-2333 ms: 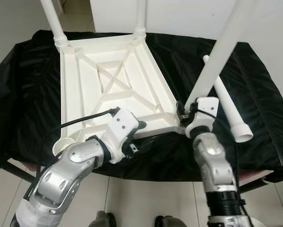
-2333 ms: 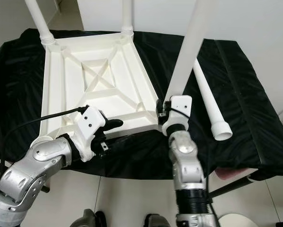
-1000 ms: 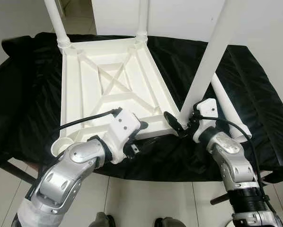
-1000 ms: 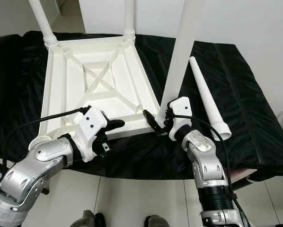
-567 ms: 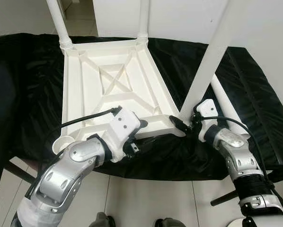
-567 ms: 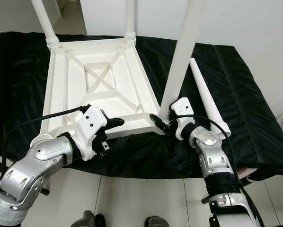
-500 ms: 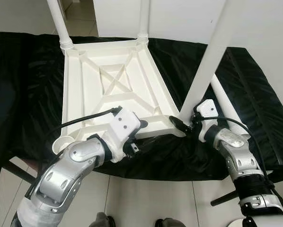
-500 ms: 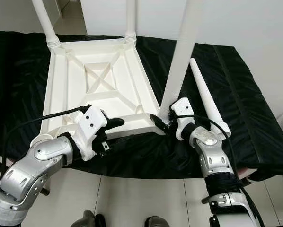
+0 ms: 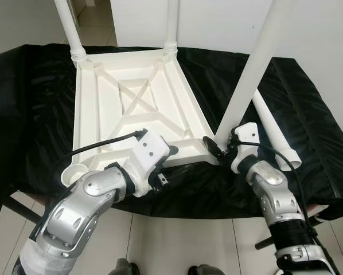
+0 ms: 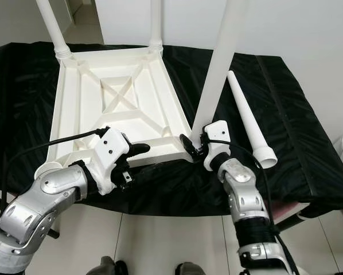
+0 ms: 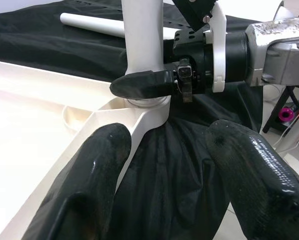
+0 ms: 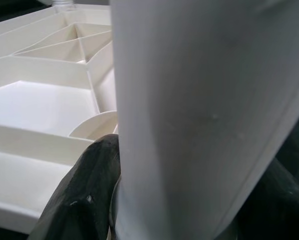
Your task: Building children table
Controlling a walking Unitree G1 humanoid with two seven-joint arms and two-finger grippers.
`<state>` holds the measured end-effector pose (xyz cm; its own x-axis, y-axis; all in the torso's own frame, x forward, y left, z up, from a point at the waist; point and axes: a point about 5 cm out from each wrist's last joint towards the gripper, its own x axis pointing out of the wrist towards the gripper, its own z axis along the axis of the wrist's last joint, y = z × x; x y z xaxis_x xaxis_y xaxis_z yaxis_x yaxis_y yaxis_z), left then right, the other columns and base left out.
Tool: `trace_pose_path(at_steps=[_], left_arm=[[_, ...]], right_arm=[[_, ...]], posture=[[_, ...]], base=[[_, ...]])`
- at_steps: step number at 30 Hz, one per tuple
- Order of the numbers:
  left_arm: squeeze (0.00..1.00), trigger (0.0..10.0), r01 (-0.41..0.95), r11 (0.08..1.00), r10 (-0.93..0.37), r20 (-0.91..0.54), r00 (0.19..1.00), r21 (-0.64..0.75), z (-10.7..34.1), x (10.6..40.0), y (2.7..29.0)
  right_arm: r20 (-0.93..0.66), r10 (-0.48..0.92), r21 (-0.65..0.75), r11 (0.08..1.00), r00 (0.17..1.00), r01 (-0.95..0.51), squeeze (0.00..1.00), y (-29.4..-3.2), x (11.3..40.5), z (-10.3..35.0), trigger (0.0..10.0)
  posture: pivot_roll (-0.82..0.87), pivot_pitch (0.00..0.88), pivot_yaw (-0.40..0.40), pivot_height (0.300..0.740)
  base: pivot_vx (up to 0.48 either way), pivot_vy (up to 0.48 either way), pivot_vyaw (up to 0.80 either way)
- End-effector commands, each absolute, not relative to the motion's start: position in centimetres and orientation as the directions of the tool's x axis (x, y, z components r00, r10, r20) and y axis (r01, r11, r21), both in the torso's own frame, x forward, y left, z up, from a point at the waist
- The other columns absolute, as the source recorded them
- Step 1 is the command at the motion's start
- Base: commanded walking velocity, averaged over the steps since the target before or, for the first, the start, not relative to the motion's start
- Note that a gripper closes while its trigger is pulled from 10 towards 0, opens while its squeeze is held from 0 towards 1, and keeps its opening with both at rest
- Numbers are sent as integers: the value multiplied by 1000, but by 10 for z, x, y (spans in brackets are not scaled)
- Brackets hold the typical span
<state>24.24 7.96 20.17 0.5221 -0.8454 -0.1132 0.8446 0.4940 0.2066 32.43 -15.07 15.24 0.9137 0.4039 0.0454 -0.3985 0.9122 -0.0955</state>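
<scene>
An upturned white plastic table top lies on a black cloth. Two white legs stand in its far corners. A third leg stands tilted in the near right corner socket, and my right gripper is shut around its base. In the right wrist view the leg sits between the fingers. My left gripper is at the top's front rim, fingers spread open around it. The near left socket is empty. A loose leg lies on the cloth to the right.
The black cloth covers a low stand and drapes over its front edge. Light tiled floor lies below, with my feet at the bottom. A white wall is behind.
My right forearm swung out to the right while turning on the leg base, then came partly back. The leg stays in its socket, slightly re-tilted. The left arm has not moved.
</scene>
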Motion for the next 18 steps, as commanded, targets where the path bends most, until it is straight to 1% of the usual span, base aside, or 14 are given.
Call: trace_pose_path(at_steps=[1, 2, 4, 5, 6, 8, 9, 10, 12, 15, 18], left_arm=[[0, 10000, 845, 494, -845, -119, 522, 204, 200, 242, 80], [0, 10000, 846, 493, -845, -120, 521, 203, 200, 242, 80], [0, 10000, 847, 492, -846, -121, 520, 201, 200, 242, 80], [0, 10000, 847, 492, -846, -121, 520, 201, 200, 242, 80], [0, 10000, 847, 492, -846, -121, 520, 200, 200, 242, 80], [0, 10000, 847, 492, -846, -122, 520, 200, 200, 242, 80], [0, 10000, 847, 492, -846, -122, 520, 200, 200, 242, 80], [0, 10000, 847, 492, -845, -122, 520, 199, 200, 242, 80], [0, 10000, 847, 492, -845, -122, 520, 200, 200, 242, 80], [0, 10000, 846, 493, -844, -125, 521, 202, 200, 243, 81], [0, 10000, 846, 493, -844, -126, 521, 202, 200, 243, 81]], right_arm=[[3, 327, 8, 945, 945, -327, 0, -148, 321, 141, 10000], [-4, 263, 42, 964, 965, -263, 0, -142, 318, 140, 10000], [-19, 124, 67, 990, 992, -122, 0, -130, 309, 140, 10000], [-19, 124, 67, 990, 992, -122, 0, -130, 309, 140, 10000], [-20, 96, 68, 993, 995, -94, 0, -128, 306, 141, 10000], [-24, -21, 72, 997, 999, 23, 0, -124, 301, 141, 10000], [-24, -21, 72, 997, 999, 23, 0, -124, 301, 141, 10000], [-24, -66, 70, 995, 998, 68, 0, -123, 298, 141, 10000], [-30, -77, 87, 993, 997, 79, 0, -119, 297, 141, 10000], [-20, -39, 105, 994, 999, 41, 0, -109, 295, 144, 10000], [-20, -47, 101, 994, 999, 48, 0, -111, 295, 145, 10000]], posture=[[-157, 121, 30, 740], [-157, 123, 30, 740], [-159, 135, 30, 740], [-159, 135, 30, 740], [-159, 135, 30, 740], [-154, 138, 24, 740], [-154, 138, 24, 740], [-151, 137, 25, 740], [-151, 137, 25, 740], [-149, 140, 30, 740], [-150, 140, 32, 740]], base=[[0, 0, 0], [0, 0, 0], [0, 0, 0], [0, 0, 0], [0, 0, 0], [0, 0, 0], [0, 0, 0], [0, 0, 0], [0, 0, 0], [0, 0, 0], [0, 0, 0]])
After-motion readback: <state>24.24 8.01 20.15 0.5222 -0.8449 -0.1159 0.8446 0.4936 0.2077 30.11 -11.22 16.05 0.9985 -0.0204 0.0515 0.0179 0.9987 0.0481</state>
